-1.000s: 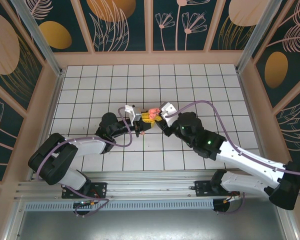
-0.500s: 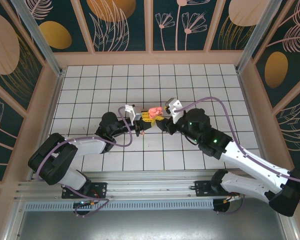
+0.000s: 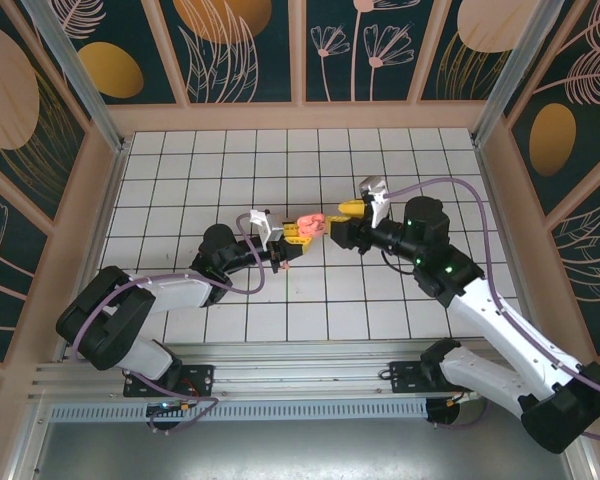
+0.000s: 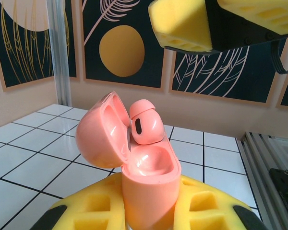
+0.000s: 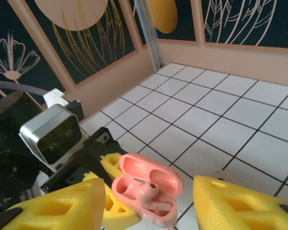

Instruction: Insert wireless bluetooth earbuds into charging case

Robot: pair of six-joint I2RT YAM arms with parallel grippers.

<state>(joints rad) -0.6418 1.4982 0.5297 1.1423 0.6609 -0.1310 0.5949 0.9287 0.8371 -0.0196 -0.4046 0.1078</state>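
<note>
A pink charging case (image 4: 149, 191) stands upright with its lid (image 4: 102, 132) swung open, and my left gripper (image 4: 151, 213) is shut on its body with yellow pads (image 4: 96, 211) on both sides. One pinkish-red earbud (image 4: 146, 122) rests in the case, its head above the rim. From above, the case (image 3: 310, 223) sits at the left gripper (image 3: 300, 232) near mid-table. My right gripper (image 3: 342, 222) hangs just right of it, open and empty. In the right wrist view the case (image 5: 161, 175) and earbud (image 5: 146, 194) lie below the open right gripper (image 5: 149, 211), fingers (image 5: 62, 211) spread wide.
The white tiled floor (image 3: 400, 170) is ringed by low pink walls (image 3: 300, 116) with dark patterned panels above. A metal post (image 5: 146, 28) stands in the corner. The left wrist camera block (image 5: 50, 134) sits close behind the case.
My right gripper has let go at the case and pulled back to the right with open fingers. The earbud stays in the case. The left arm has held still.
</note>
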